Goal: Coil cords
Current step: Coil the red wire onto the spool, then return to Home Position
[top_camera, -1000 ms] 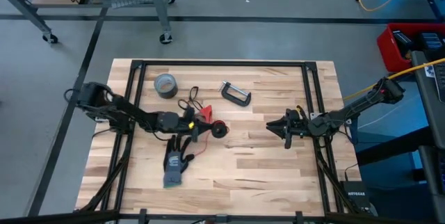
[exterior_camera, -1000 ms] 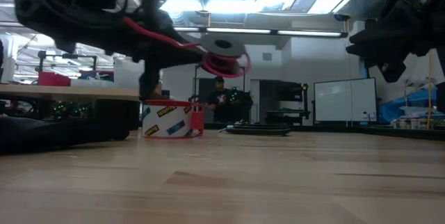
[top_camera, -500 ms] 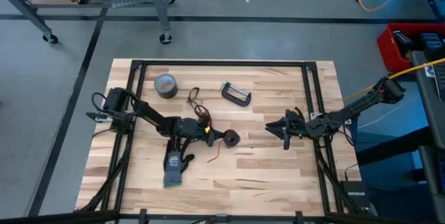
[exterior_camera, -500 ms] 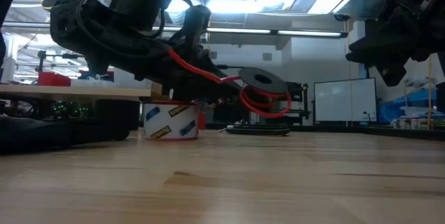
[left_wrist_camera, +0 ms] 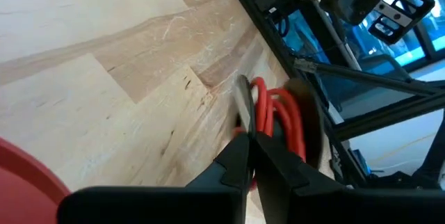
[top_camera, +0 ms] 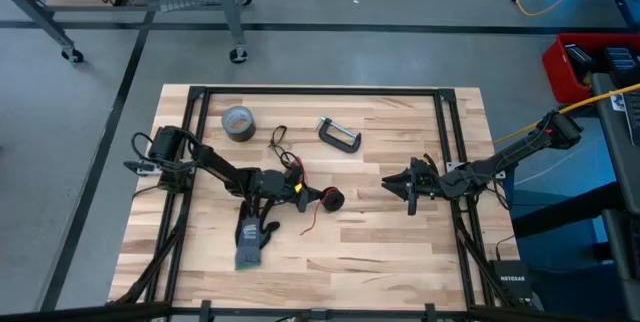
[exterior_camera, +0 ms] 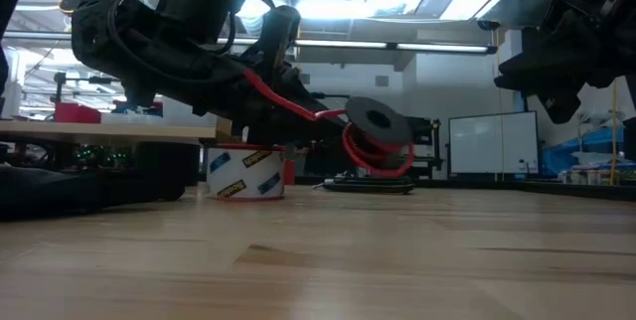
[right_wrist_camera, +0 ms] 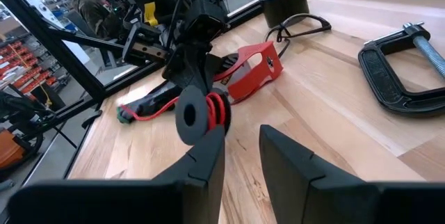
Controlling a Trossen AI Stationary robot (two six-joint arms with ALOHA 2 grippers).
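Your left hand (top_camera: 312, 199) sits just left of centre in the high view, pinched tight on the red cord (exterior_camera: 376, 149) — in the left wrist view its two fingers (left_wrist_camera: 236, 161) are pressed together on the strands where the wire wraps a small dark spool (top_camera: 331, 200). In the low view the coil hangs clear above the counter (top_camera: 380, 252), a little right of centre, with the red lead running back up the arm toward the upper left. A loose red tail (top_camera: 311, 224) lies on the wood below the hand in the high view.

So you appear to be mid-wind on the red cord: several turns are on, the tail is not. The black cord (top_camera: 277, 140) lies looped at upper left of the counter, near the grey tape roll (top_camera: 238, 122), seemingly untouched.

Your right hand (top_camera: 408, 186) hovers right of centre, fingers apart and holding nothing, pointed at the spool. The next move probably calls for it to come in and steady the spool or gather the tail — approach slowly, since the turns look loose enough to slip off.
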